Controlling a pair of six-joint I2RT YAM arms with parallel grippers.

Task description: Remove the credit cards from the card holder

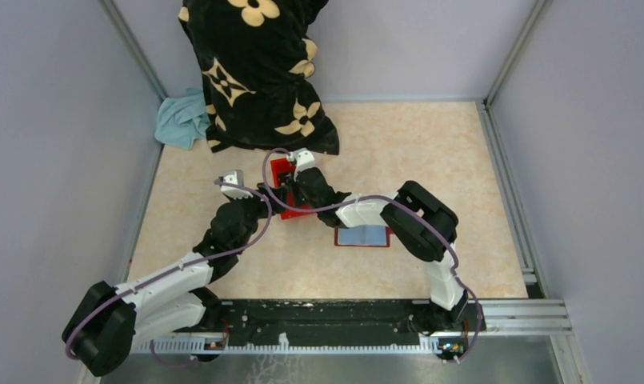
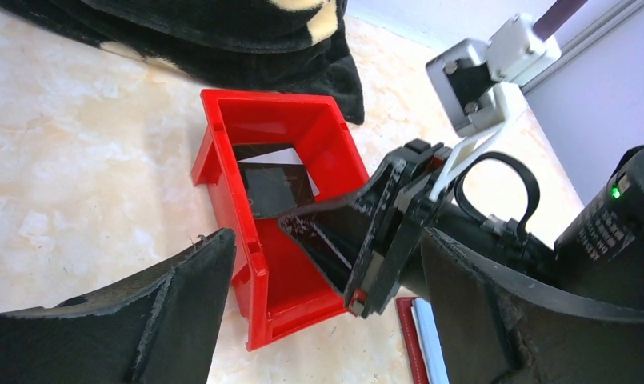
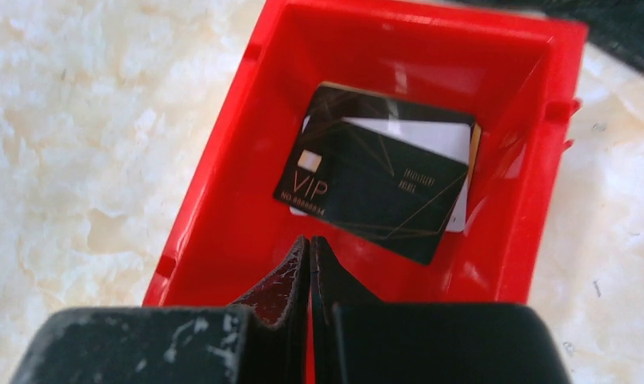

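The card holder (image 1: 363, 245) lies open and flat on the table by the right forearm, with its pale blue inside up; its dark red edge (image 2: 407, 336) and the inside (image 2: 430, 342) show in the left wrist view. A black VIP card (image 3: 366, 188) and a white card (image 3: 430, 138) lie in the bright red box (image 3: 222, 208). My right gripper (image 3: 310, 242) hangs over the box's near end, jaws shut with nothing seen between them. My left gripper (image 2: 326, 248) is open beside the box's near corner, empty.
A black blanket with tan flowers (image 1: 258, 72) is heaped at the back, just behind the red box (image 1: 280, 172). A pale blue cloth (image 1: 181, 120) lies at the back left. Grey walls enclose the table on three sides.
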